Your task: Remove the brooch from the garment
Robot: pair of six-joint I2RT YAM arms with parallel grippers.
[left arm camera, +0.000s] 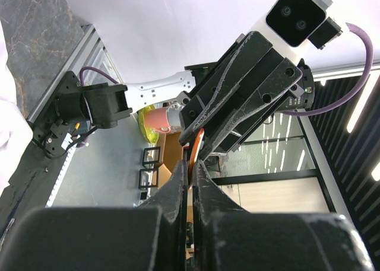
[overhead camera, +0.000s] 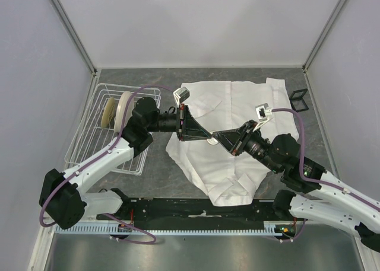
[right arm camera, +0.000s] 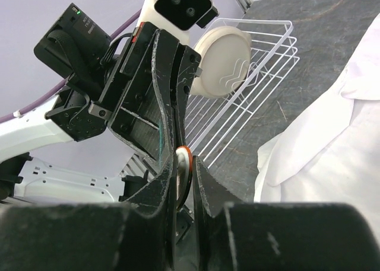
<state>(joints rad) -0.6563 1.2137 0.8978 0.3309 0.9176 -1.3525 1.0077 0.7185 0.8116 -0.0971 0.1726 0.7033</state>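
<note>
The brooch (right arm camera: 182,164) is pinched over the garment (overhead camera: 237,99) by both claws: left gripper (left arm camera: 191,164) fully closed, right gripper (right arm camera: 184,171) narrowly closed.

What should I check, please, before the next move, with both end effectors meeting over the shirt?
1. Left end effector shut on the brooch: ok.
2. Right end effector closed on the same brooch: ok.
3. Brooch free of the garment: ok, no cloth shows around it in either wrist view.
4. Only one holder before the arms part: not ok, both grip it.
5. Garment lying on the table, not lifted: ok in the top view.
</note>
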